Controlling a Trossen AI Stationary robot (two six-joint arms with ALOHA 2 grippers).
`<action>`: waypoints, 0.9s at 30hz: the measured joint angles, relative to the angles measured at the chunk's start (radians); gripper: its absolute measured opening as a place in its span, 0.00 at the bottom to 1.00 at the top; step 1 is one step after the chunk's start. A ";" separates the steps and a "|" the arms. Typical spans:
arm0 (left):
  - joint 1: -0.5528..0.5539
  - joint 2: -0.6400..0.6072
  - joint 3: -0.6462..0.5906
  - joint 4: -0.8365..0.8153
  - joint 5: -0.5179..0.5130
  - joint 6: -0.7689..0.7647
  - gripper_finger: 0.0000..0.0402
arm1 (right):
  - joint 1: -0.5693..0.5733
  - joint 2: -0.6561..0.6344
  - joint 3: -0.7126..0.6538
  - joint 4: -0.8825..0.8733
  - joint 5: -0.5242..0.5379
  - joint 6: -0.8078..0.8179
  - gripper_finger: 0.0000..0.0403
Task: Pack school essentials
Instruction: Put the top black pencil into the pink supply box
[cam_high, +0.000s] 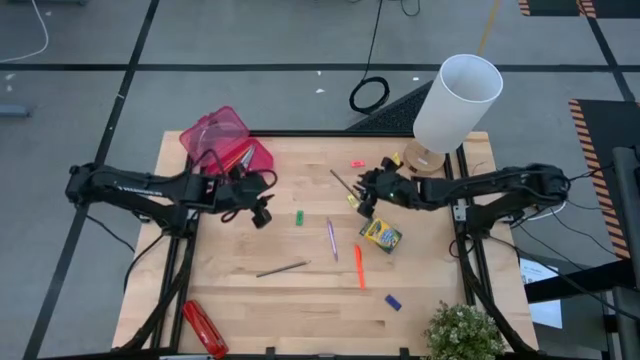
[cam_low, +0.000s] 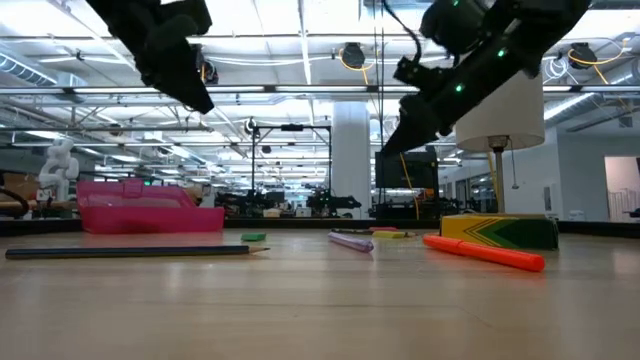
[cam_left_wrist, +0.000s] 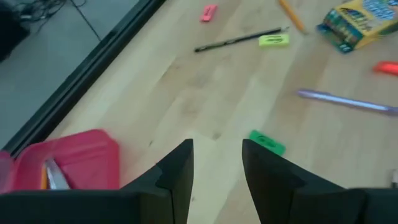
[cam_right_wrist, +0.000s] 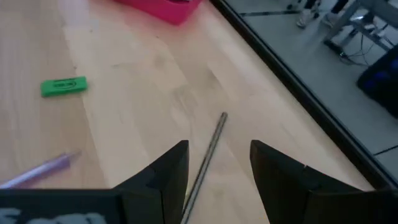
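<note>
A pink case (cam_high: 225, 140) with scissors (cam_left_wrist: 56, 175) inside lies at the far left of the table. Loose on the wood are a green eraser (cam_high: 298, 217), a purple pen (cam_high: 331, 238), an orange marker (cam_high: 359, 265), a crayon box (cam_high: 380, 235), a dark pencil (cam_high: 345, 183), a second pencil (cam_high: 282, 268), a pink eraser (cam_high: 357, 163) and a blue eraser (cam_high: 393, 301). My left gripper (cam_high: 262, 207) hovers open beside the case, near the green eraser (cam_left_wrist: 267, 142). My right gripper (cam_high: 362, 195) hovers open above the dark pencil (cam_right_wrist: 208, 152), with nothing between its fingers.
A white lamp (cam_high: 455, 100) stands at the far right corner. A potted plant (cam_high: 465, 335) sits at the near right corner. A long red stapler-like object (cam_high: 205, 328) lies at the near left. Bare wood shows along the near middle of the table.
</note>
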 joint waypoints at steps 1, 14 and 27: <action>-0.006 0.000 -0.001 0.008 0.000 0.000 0.35 | -0.011 0.017 0.000 0.021 -0.024 -0.002 0.41; -0.018 0.001 -0.001 0.047 0.023 -0.033 0.35 | -0.083 0.279 0.000 0.227 -0.053 0.009 0.41; -0.017 0.001 -0.001 0.104 0.028 0.017 0.35 | -0.149 0.395 0.000 0.253 -0.134 0.160 0.41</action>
